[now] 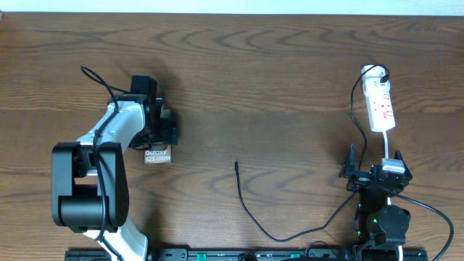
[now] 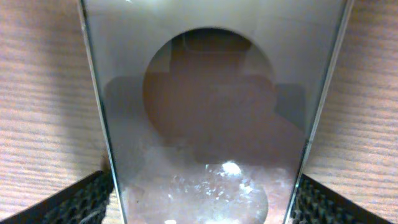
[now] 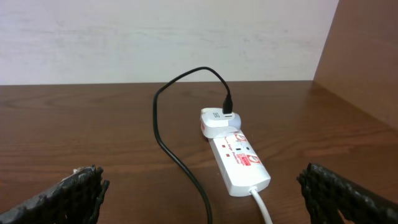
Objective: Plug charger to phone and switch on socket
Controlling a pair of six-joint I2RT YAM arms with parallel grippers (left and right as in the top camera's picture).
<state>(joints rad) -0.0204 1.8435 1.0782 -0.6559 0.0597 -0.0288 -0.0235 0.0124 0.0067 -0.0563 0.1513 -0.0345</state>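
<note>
My left claw point(image 1: 161, 136) hides most of the phone point(image 1: 157, 155). Only the end with the white words peeks out. Up close the phone looks blurry and runs off the top and bottom. Near the far right corner of the worktop, the red marks on the socket point(image 3: 239, 158) are too small to read.

Probably lab bench: wood-grain table point(image 1: 290, 72), plain white wall point(image 3: 155, 37) behind.
</note>
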